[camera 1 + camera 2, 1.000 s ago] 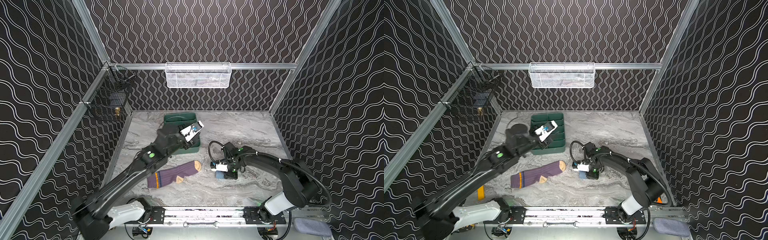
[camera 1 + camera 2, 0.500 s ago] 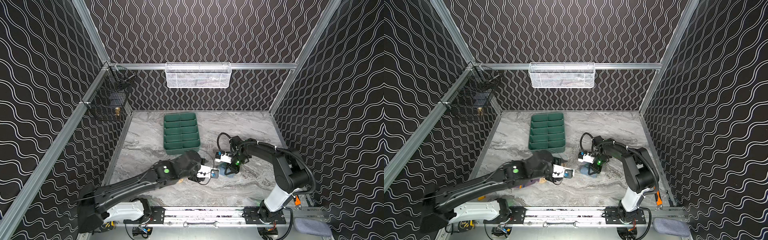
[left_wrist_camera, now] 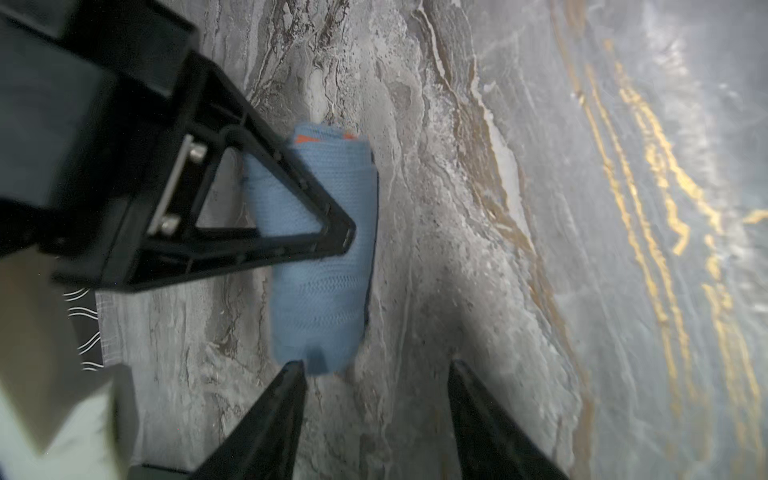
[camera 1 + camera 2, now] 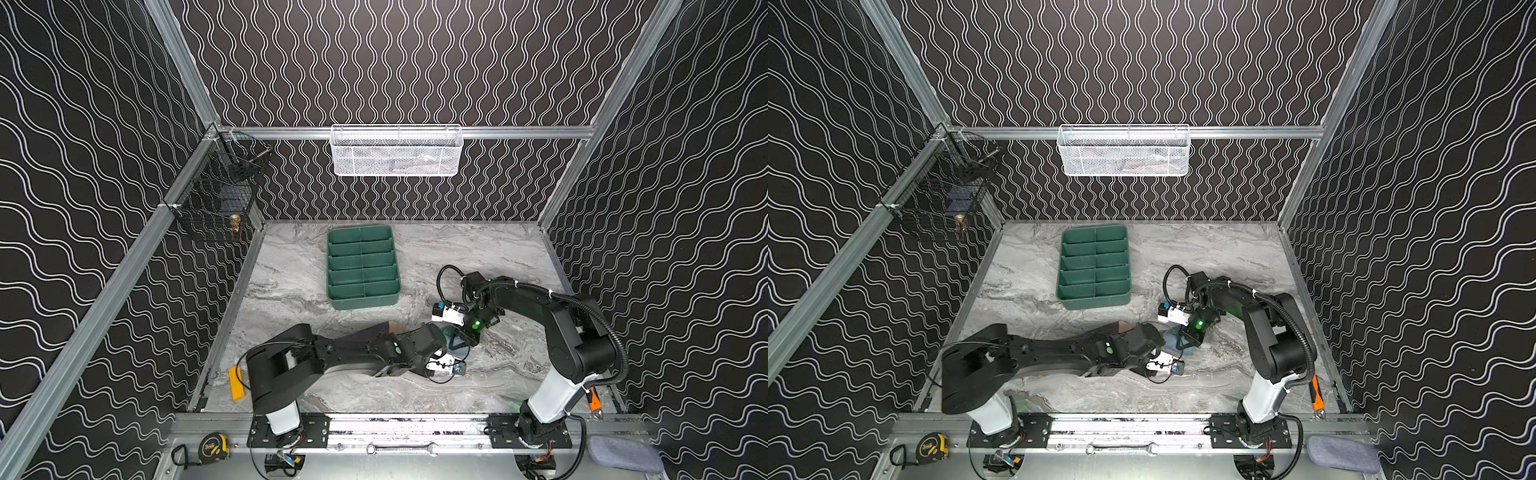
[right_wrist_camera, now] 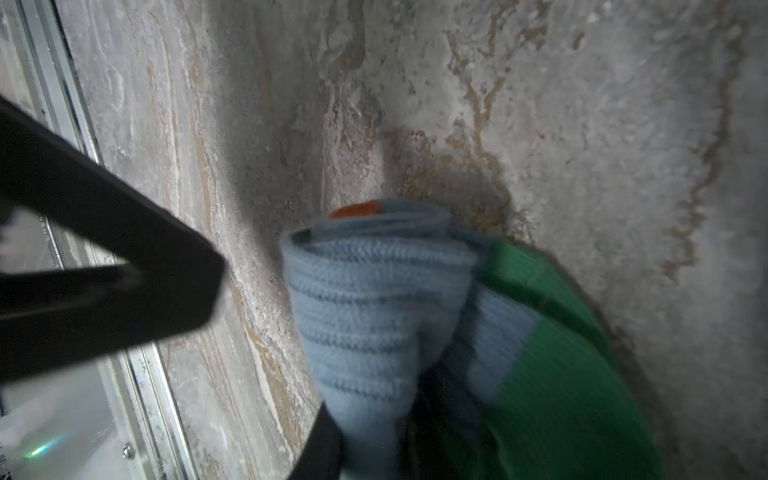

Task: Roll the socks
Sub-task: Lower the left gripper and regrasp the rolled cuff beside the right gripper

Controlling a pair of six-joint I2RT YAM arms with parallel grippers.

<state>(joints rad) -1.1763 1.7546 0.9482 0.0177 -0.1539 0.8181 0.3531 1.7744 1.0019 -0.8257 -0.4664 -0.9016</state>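
The blue sock [image 3: 320, 249] lies as a tight roll on the marble table, with an orange stripe at one end and its green part [image 5: 561, 353] loose beside the roll. My right gripper [image 5: 382, 415] is shut on the blue sock [image 4: 454, 341], one finger lying over the roll. The left gripper [image 3: 376, 365] is open at the roll's other end, not yet touching it. In both top views my left arm reaches across to the roll [image 4: 1173, 343]. The purple sock lies mostly hidden under that arm; its tan toe [image 4: 392, 327] shows.
A green compartment tray [image 4: 332, 266] stands behind the arms. A white mesh basket [image 4: 395, 166] hangs on the back wall and a black wire basket [image 4: 216, 199] on the left wall. A yellow piece [image 4: 235, 383] lies front left, a grey cloth pad [image 4: 623, 454] front right.
My left arm swung down from above the green tray, over the purple sock, and came near the blue roll. The right gripper stayed shut on the blue sock, shifting slightly back and right.
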